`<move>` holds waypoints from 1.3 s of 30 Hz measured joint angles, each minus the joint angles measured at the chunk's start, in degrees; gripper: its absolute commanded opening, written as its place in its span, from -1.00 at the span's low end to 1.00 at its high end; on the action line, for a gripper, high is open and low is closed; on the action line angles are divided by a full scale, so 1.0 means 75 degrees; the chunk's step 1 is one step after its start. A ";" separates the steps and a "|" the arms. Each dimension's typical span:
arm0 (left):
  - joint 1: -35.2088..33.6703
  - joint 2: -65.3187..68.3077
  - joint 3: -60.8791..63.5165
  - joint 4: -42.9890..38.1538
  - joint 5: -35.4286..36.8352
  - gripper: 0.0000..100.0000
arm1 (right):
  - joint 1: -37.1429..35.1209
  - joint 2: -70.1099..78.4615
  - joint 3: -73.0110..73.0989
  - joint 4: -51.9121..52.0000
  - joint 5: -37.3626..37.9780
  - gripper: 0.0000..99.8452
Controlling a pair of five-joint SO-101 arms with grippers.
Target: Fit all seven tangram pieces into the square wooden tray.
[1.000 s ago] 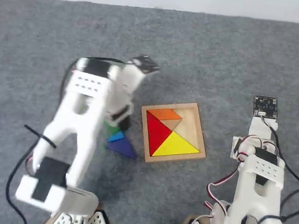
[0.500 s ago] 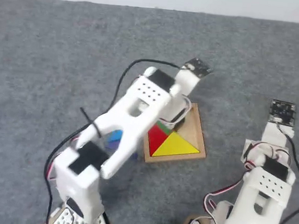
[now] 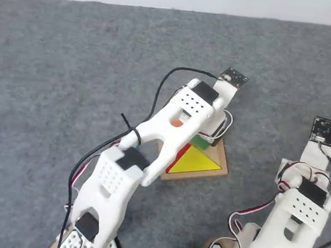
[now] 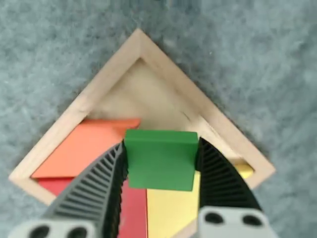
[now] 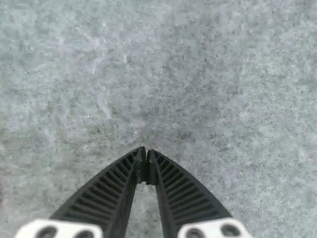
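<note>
The square wooden tray [image 4: 99, 79] lies on grey carpet and holds an orange piece [image 4: 84, 144], a red triangle [image 4: 133, 208] and a yellow triangle [image 4: 171, 208]. Its far corner is bare wood [image 4: 143, 94]. My left gripper [image 4: 161, 163] is shut on a green square piece [image 4: 161, 158], held just above the tray's middle. In the high view the left arm [image 3: 171, 130] stretches across the tray [image 3: 223, 164], with the green piece [image 3: 200, 141] beside the yellow triangle [image 3: 194, 160]. My right gripper [image 5: 146, 166] is shut and empty over bare carpet.
The right arm [image 3: 297, 211] stands at the lower right, well apart from the tray. The left arm's body and black cable [image 3: 156, 100] cover the tray's left side and the carpet beside it. Grey carpet lies open all around.
The left arm swung from the loose pieces left of the tray to over the tray, carrying the green square. The right arm drifted slightly to the right.
</note>
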 measured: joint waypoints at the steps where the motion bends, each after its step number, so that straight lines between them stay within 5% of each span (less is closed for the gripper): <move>1: 0.0000 0.0082 -0.0023 0.0000 0.0023 -0.83 | 0.0000 0.0000 0.0000 0.0000 0.0000 -0.97; 6: 0.0152 0.0176 -0.0082 0.0000 0.0246 -0.65 | 0.0000 0.0000 0.0000 0.0000 0.0012 -0.97; 21: 0.0234 0.0234 -0.0082 0.0000 0.0293 -0.53 | -0.0035 0.0000 0.0000 0.0000 0.0012 -0.97; 39: -0.0129 0.0234 -0.0328 0.0000 0.0293 -0.53 | -0.0047 0.0000 0.0000 0.0000 0.0012 -0.97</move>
